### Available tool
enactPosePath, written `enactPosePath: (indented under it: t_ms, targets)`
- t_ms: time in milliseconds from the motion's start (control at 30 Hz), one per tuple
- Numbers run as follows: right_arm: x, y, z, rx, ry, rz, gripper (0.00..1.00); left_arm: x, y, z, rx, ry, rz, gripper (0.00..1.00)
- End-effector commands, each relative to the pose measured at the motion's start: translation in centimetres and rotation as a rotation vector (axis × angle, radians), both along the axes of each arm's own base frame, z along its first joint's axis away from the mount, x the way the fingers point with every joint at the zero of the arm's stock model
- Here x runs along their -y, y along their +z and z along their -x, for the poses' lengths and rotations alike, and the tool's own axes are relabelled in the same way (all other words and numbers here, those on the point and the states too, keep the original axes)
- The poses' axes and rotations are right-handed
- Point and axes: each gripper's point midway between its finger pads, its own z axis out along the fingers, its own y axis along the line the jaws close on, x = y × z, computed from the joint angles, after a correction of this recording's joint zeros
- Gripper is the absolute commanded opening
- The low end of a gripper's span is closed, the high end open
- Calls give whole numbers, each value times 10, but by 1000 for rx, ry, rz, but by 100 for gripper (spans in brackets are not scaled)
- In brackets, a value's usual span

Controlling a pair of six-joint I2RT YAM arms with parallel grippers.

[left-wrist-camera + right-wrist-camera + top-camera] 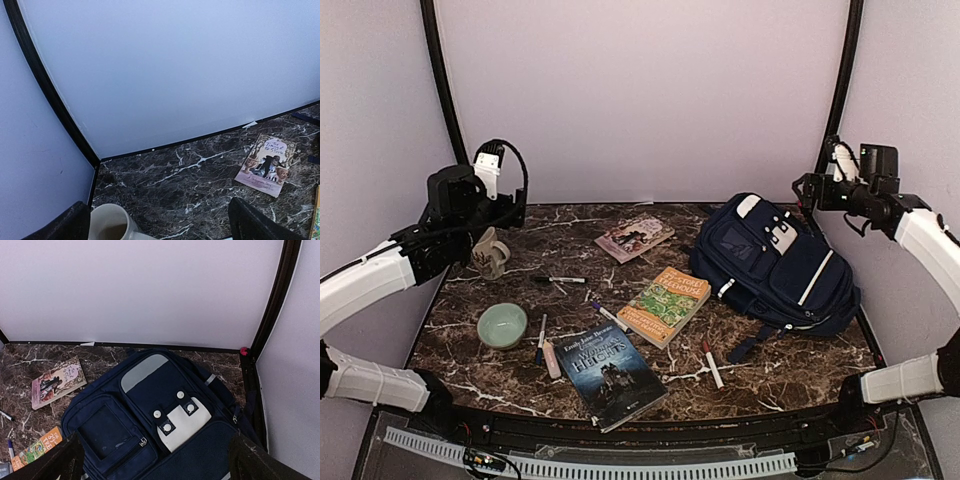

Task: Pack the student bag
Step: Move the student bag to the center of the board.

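student bag point(770, 265) on marble table point(775, 368), white walls point(640, 100); left gripper point(161, 226), right gripper point(156, 462) gape empty

Dark brown marble table point(800, 372), white veins; plain white walls point(640, 100), black corner posts point(843, 80)

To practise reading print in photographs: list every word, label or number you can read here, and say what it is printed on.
"HEIGHTS": dark book; the smaller lines above it are too blurred to read.
"The Taming of the Shrew": pink book, only just legible.
Orange-green book: the title is too blurred to read.
The student bag: no readable text.
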Motion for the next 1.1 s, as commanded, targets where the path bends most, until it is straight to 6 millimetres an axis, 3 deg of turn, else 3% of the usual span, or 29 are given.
enactPosePath:
  t_ms: [0,167,333,433,567,867,967,1067]
  targets:
    - [0,-19,10,-20,51,48,100,-24,-18,-4,-26,15,48,97]
    - [-1,-56,25,-102,122,123,99,-34,-43,-7,-106,-51,139,83]
    - [5,-82,41,-177,170,219,98,-8,-52,0,-187,-166,205,70]
    - [2,-86,45,-196,213,232,97,19,-53,8,-230,-264,268,66]
    - [-14,-66,41,-173,295,165,97,64,-48,25,-269,-420,336,63]
    - [-25,-17,-13,-161,342,87,96,163,-40,57,-369,-710,366,61]
    - [-18,-20,-34,-208,334,136,93,199,-44,61,-410,-785,359,61]
    - [-3,-44,-39,-273,295,217,90,237,-55,64,-452,-843,338,61]
